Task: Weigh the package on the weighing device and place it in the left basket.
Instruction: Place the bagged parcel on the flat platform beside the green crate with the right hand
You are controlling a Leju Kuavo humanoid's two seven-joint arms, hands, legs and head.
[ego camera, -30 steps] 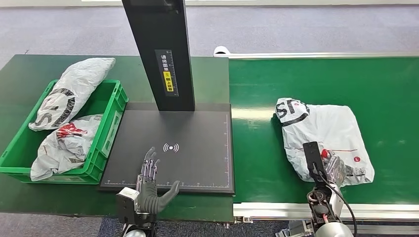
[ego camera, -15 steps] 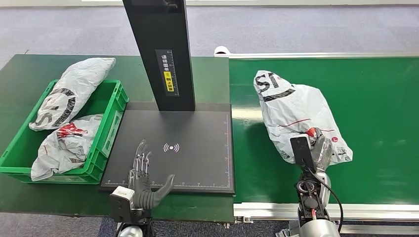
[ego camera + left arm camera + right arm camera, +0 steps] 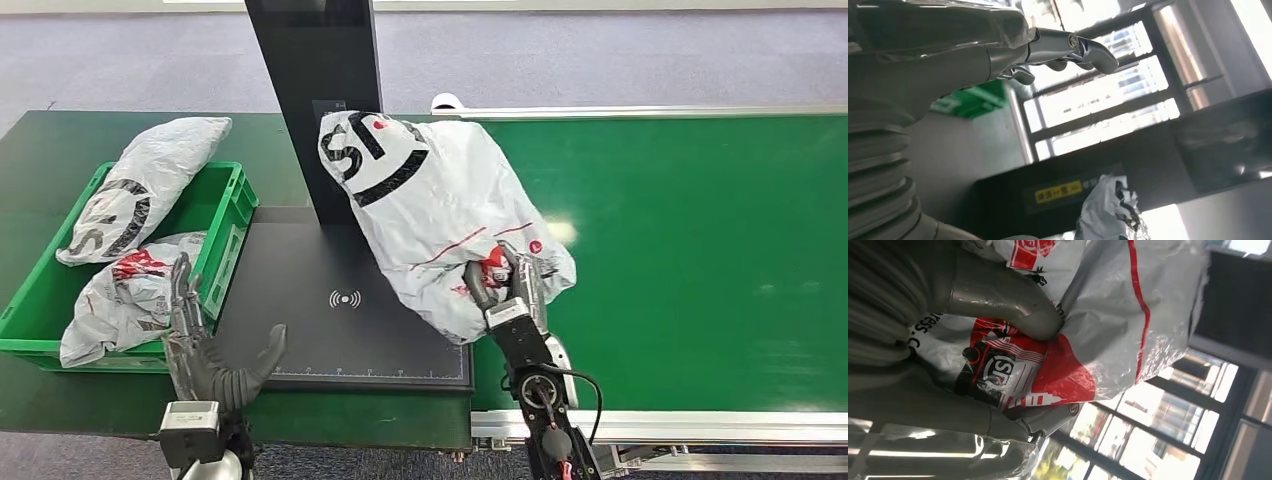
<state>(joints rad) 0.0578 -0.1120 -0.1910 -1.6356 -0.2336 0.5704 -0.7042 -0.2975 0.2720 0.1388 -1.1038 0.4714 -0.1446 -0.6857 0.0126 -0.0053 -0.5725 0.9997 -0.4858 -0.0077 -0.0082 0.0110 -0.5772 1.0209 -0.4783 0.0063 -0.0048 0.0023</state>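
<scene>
One package (image 3: pixel 430 215) is gripped by the right hand (image 3: pixel 512 290) at its near corner, hanging above the scale plate's (image 3: pixel 330 340) right edge (soft, crinkly, probably light); a bunched fold is best pinched. The left hand (image 3: pixel 205 355) is held spread, grasping nothing.

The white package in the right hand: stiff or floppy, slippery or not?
Probably floppy: the white package is creased and bulges unevenly above the right hand. Its glossy film looks slippery. It likely won't roll; held by one end, it may swing.
</scene>
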